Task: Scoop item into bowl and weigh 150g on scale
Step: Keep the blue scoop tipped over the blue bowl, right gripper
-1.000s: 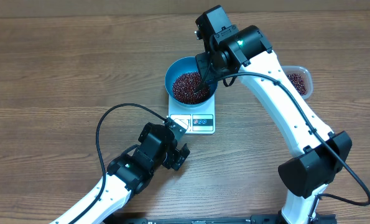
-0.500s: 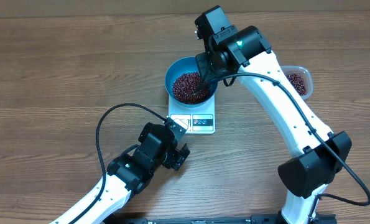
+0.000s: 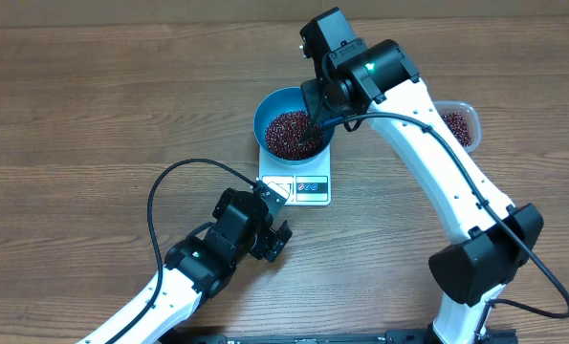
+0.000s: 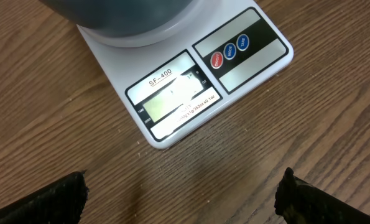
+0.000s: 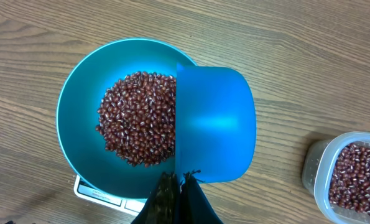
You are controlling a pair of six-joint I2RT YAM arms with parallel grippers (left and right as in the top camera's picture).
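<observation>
The teal-blue bowl (image 3: 263, 113) stands on the white scale (image 3: 308, 188) and holds a heap of red-brown beans (image 3: 287, 132). In the right wrist view the beans (image 5: 138, 118) cover the bowl's (image 5: 73, 124) middle. My right gripper (image 5: 180, 180) is shut on the handle of a bright blue scoop (image 5: 216, 124). The scoop hangs tilted over the bowl's right rim, its outer side towards the camera. My left gripper (image 4: 181, 202) stands open over bare table just in front of the scale (image 4: 175, 93), with nothing between its fingers. The display is lit but unreadable.
A clear plastic tub (image 3: 461, 124) with more beans stands to the right of the bowl, also seen as the tub (image 5: 346, 180) in the right wrist view. The left arm's black cable (image 3: 164, 186) loops over the table left of the scale.
</observation>
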